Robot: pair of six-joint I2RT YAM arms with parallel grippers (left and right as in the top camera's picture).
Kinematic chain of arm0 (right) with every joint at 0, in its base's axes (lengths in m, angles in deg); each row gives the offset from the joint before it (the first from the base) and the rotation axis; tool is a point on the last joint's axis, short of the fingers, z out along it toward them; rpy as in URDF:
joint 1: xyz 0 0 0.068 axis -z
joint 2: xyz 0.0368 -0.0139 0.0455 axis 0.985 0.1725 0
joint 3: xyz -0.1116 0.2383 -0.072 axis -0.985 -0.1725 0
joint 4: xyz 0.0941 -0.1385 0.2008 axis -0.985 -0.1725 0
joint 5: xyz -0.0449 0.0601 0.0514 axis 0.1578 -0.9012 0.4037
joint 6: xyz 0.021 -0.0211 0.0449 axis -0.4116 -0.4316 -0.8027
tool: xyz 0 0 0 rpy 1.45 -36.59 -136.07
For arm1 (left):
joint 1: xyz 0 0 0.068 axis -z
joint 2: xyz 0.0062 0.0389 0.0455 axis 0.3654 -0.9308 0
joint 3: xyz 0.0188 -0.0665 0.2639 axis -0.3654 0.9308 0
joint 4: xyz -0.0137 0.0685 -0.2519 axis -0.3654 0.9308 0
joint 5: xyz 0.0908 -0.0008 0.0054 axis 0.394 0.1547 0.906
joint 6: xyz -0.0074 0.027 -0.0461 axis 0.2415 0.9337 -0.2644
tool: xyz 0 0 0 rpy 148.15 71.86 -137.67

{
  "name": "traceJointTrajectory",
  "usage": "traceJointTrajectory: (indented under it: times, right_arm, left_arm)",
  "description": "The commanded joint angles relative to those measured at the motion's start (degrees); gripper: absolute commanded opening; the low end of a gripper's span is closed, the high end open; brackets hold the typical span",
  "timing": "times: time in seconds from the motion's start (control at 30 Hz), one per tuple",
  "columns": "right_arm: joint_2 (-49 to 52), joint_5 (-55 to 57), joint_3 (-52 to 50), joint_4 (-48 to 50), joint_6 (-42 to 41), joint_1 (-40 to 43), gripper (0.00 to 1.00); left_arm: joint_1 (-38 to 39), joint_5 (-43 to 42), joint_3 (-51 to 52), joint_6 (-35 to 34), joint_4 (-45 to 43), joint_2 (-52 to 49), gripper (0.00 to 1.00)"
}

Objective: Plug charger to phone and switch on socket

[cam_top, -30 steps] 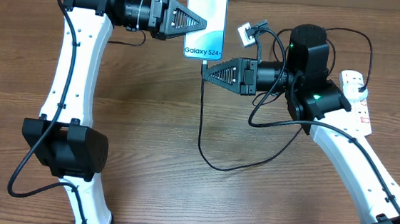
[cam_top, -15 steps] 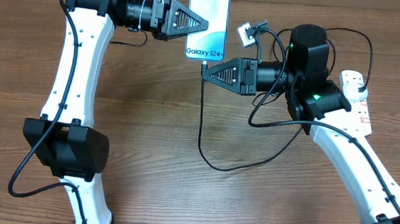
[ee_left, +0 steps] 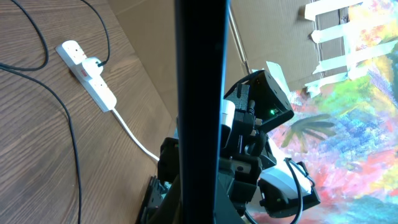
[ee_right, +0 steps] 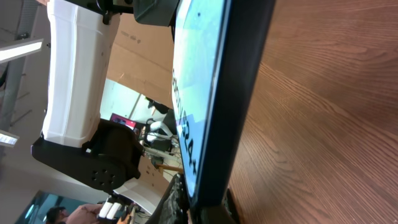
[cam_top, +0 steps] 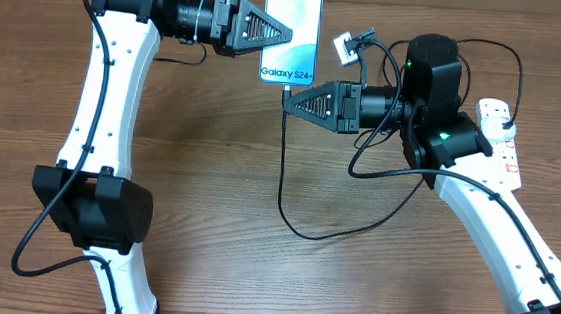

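The phone (cam_top: 291, 27) is held in the air screen up at the far middle, its "Galaxy S24+" end nearest me. My left gripper (cam_top: 288, 33) comes in from the left and is shut on the phone's side edge, which shows as a dark upright band (ee_left: 199, 93) in the left wrist view. My right gripper (cam_top: 287, 95) reaches in from the right, shut on the charger's connector tip right at the phone's near end (ee_right: 208, 186); the tip itself just shows. The charger cable (cam_top: 282, 177) loops down and back right to the socket (cam_top: 500, 139).
The white socket (ee_left: 87, 71) lies at the right edge with a white plug (cam_top: 505, 117) in it and a thick white cord (ee_left: 134, 134) trailing off. The cable's loop (cam_top: 325, 233) crosses the table's middle. Both arm bases stand near the front edge.
The phone and my left gripper shifted slightly to the right a second ago, then held still. The right gripper has not moved.
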Motion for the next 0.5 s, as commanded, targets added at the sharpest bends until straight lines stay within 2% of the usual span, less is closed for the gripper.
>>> traceJointTrajectory:
  times: [0.0, 0.47]
  right_arm:
    - [-1.55, -0.50, 1.81, 0.39, -0.22, 0.22, 0.04]
    - [-1.55, -0.70, 1.81, 0.42, -0.20, 0.22, 0.04]
  left_arm:
    - [0.81, -3.65, -0.52, 1.14, -0.02, 0.48, 0.04]
    - [1.55, -2.75, -0.52, 1.60, -0.04, 0.48, 0.04]
